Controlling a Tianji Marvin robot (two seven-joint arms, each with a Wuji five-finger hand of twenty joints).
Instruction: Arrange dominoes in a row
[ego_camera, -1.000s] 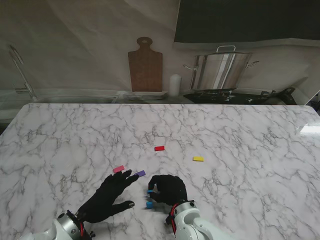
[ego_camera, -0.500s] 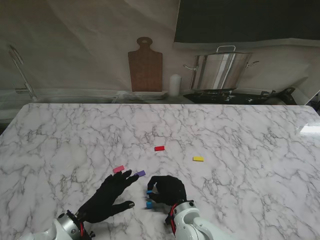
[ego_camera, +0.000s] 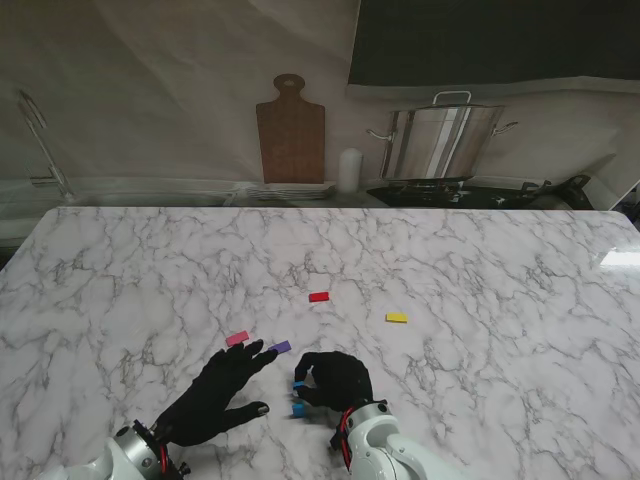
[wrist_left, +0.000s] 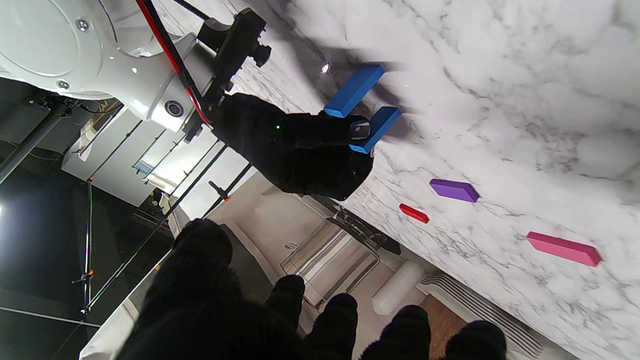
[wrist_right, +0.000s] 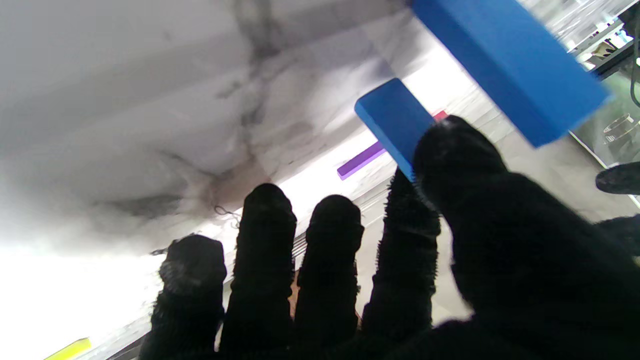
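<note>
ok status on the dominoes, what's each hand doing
Right hand pinching one blue domino, second blue domino upright beside it. Left hand open, holding nothing. Purple, pink, red, yellow lie flat, scattered.

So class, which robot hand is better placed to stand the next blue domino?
Right. The right robot hand already pinches one blue domino beside the other; the left robot hand lies open, holding nothing.

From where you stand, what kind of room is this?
Probably a kitchen, or a mock-up of one. A marble-patterned table sits before a back counter with a large steel stockpot, a wooden cutting board leaning on the wall, and a black stovetop.
</note>
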